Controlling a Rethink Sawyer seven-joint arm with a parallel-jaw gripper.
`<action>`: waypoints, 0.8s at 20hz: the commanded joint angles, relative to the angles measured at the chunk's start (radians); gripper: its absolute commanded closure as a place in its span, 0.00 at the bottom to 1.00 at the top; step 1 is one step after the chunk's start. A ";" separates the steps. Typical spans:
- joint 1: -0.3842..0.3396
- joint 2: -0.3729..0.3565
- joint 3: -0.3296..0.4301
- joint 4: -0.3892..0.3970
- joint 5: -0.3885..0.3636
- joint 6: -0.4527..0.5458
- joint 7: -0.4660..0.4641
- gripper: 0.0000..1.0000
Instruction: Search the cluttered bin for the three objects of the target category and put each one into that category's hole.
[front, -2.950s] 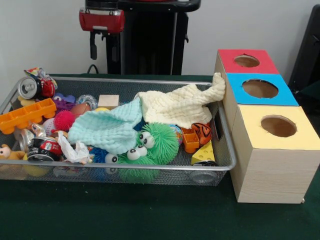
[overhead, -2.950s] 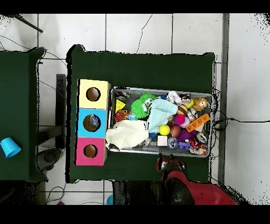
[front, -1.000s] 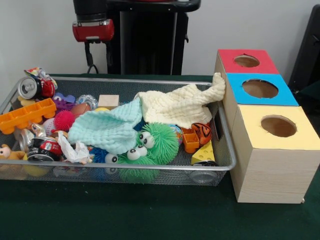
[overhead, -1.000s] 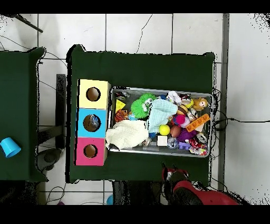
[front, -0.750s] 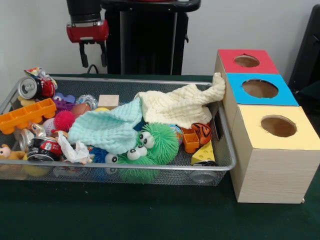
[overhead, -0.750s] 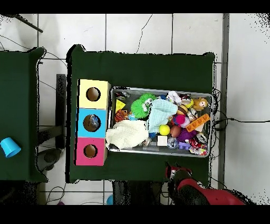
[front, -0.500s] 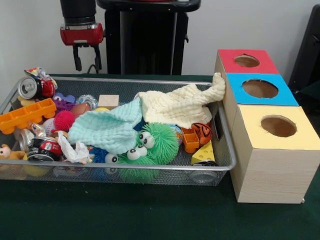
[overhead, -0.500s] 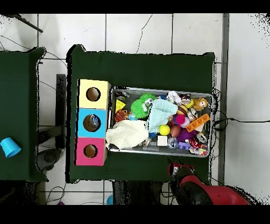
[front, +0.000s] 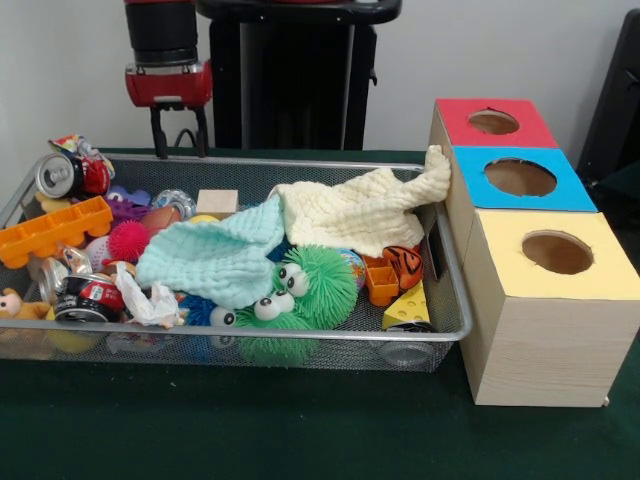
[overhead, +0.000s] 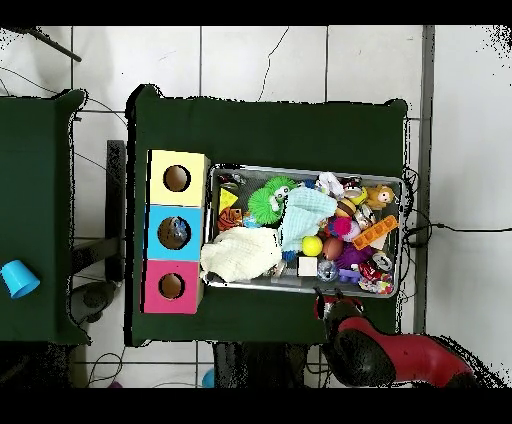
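A wire mesh bin (front: 300, 161) holds a jumble of toys. A mint cloth (front: 215, 258) and a cream cloth (front: 355, 210) lie over the middle. Around them are green fuzzy toys with eyes (front: 320, 285), a wooden block (front: 217, 201), an orange brick (front: 50, 230), a pink spiky ball (front: 128, 240), a soda can (front: 62, 173), a crushed can (front: 85, 298) and a cheese wedge (front: 408, 306). My gripper (front: 179, 140) hangs open and empty just above the bin's far rim, left of centre. The overhead view shows the gripper (overhead: 328, 303) at the bin's edge (overhead: 300, 288).
Three boxes stand in a row against the bin's right end, each with a round hole: red top (front: 495, 122), blue top (front: 520, 178), yellow top (front: 556, 252). The cream cloth's corner leans on the blue box. A blue cup (overhead: 14, 278) sits on a separate table.
The gripper moved left along the bin's far side, then came down and slightly right until its fingertips reach the rim's height. It stays open. Nothing in the bin has moved.
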 joint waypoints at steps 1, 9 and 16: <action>0.050 0.087 -0.060 -0.164 -0.053 -0.078 0.075 0.00; 0.001 0.080 0.004 -0.154 -0.030 -0.029 0.042 0.00; -0.065 0.117 0.068 -0.167 -0.033 0.001 0.012 0.00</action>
